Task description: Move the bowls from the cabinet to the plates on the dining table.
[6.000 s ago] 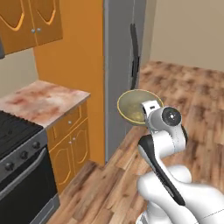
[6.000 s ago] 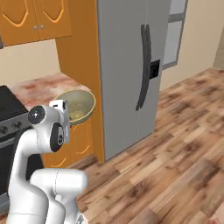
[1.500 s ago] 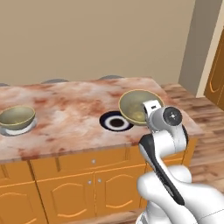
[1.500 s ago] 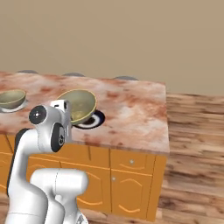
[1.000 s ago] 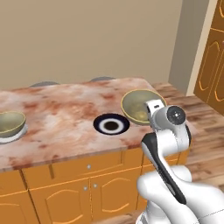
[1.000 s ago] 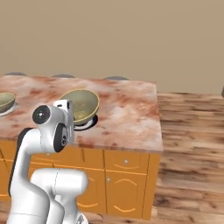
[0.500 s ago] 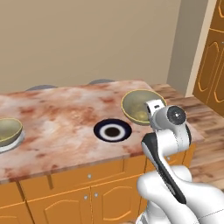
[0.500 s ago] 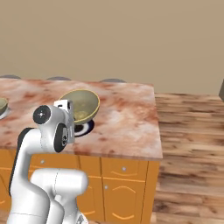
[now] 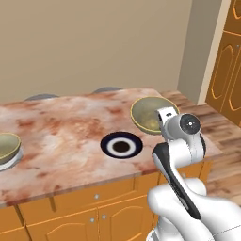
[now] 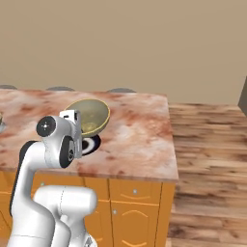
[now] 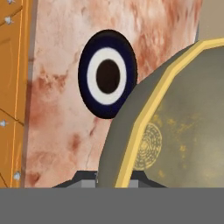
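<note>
An olive-grey deep bowl with a yellowish rim (image 9: 149,113) was held tilted, its rim clamped in the two-finger gripper (image 11: 114,178), right of centre in the left base view, above the reddish-brown marbled dining table (image 9: 61,127). Compared with half a second before, the dark navy plate with a white ring (image 9: 121,145) was shown in about the same place, and the second olive-grey bowl (image 9: 6,146) was still cut off at the left edge.
</note>
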### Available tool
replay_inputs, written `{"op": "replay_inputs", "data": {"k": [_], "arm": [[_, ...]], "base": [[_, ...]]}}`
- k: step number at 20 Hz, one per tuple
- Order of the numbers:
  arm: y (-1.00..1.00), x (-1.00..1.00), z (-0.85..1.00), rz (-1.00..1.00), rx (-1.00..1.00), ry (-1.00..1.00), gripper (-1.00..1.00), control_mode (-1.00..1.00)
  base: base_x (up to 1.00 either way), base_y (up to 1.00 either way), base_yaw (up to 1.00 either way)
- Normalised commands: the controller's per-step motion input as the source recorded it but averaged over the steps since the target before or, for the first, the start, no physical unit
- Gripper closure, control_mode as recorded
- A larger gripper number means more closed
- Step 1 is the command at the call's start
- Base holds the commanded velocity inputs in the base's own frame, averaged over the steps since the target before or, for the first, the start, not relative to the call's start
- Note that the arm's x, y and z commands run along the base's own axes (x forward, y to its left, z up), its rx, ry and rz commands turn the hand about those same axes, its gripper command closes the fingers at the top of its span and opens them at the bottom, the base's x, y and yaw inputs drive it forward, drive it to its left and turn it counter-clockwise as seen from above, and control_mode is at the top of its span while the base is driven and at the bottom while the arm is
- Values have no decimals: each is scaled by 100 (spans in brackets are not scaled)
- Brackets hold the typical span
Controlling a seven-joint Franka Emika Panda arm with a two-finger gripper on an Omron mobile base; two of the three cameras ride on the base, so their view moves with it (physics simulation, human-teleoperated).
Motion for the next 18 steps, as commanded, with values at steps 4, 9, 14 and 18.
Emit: {"op": "replay_inputs", "data": {"k": [4,9,14,18], "arm": [[0,0,0,0,0,0,100,100],[0,0,0,0,0,0,100,100],[0,0,0,0,0,0,100,100],[0,0,0,0,0,0,100,100]], "base": [[37,10,-5],[11,8,-3],[2,0,-1],[2,0,0]]}}
